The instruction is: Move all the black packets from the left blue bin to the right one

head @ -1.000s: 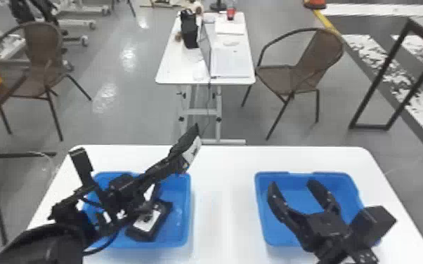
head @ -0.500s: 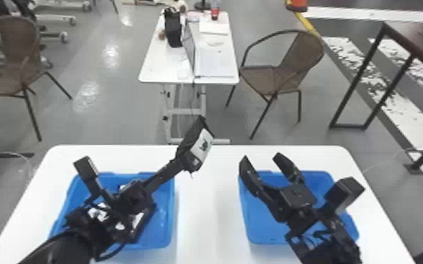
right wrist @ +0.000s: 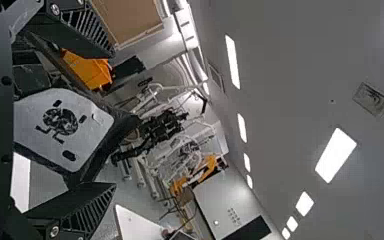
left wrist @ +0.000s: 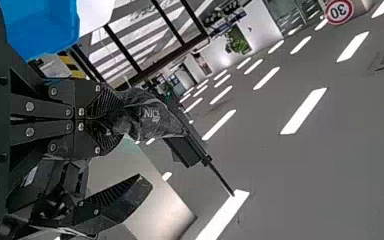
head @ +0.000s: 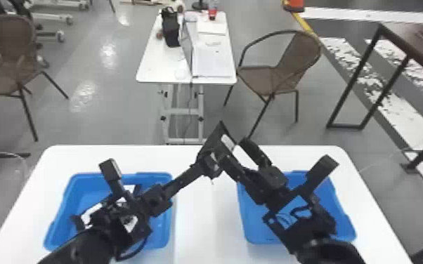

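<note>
The black packet (left wrist: 155, 120) looked like creased plastic with a dull sheen; its pale label (right wrist: 92, 132) looked smooth. The left blue rectangular bin (head: 165, 224) and right blue rectangular bin (head: 261, 237) were smooth plastic. The white rectangular desk (head: 203, 224) looked smooth. The right end effector (head: 233, 149) had ridged, matt black fingers (right wrist: 92, 212). The grey floor (head: 123, 119) was glossy.

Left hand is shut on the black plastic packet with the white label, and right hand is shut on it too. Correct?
Half right: the right wrist view shows the right hand open, its flat black fingers apart on either side of the black plastic packet with the white label. Left hand is shut on it.
</note>
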Motion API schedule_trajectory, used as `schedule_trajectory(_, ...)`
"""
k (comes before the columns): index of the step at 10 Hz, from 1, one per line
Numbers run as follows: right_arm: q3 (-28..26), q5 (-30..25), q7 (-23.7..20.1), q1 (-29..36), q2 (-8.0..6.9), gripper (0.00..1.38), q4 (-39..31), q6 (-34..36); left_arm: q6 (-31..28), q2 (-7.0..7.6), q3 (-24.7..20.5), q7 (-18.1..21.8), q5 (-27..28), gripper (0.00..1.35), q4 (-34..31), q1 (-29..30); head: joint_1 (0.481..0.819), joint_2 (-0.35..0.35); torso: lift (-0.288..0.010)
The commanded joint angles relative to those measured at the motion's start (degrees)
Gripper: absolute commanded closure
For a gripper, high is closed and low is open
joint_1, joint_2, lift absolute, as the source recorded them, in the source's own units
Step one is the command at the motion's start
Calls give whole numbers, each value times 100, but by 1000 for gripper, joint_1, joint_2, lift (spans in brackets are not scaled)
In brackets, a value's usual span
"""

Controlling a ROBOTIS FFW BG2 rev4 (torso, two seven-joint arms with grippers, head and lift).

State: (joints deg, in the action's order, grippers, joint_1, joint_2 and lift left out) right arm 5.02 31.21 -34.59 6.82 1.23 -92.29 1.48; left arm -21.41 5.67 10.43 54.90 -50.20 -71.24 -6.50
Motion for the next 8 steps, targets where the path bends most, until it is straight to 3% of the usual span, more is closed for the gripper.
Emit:
schedule_trajectory(1, 7, 69, -4, -93, 0, 104, 150, 63, -4, -40, 56, 20, -43, 1187, 31, -44, 695, -72, 0)
schedule_trajectory(7, -54, 245, 4, -506, 0, 133, 835, 89, -48, -66, 319, 56, -227, 1187, 48, -106, 695, -93, 0)
schedule_trajectory(8, -54, 298, 4, -532, 35, 506, 862, 98, -74, -84, 311, 56, -219, 1187, 48, -115, 695, -100, 0)
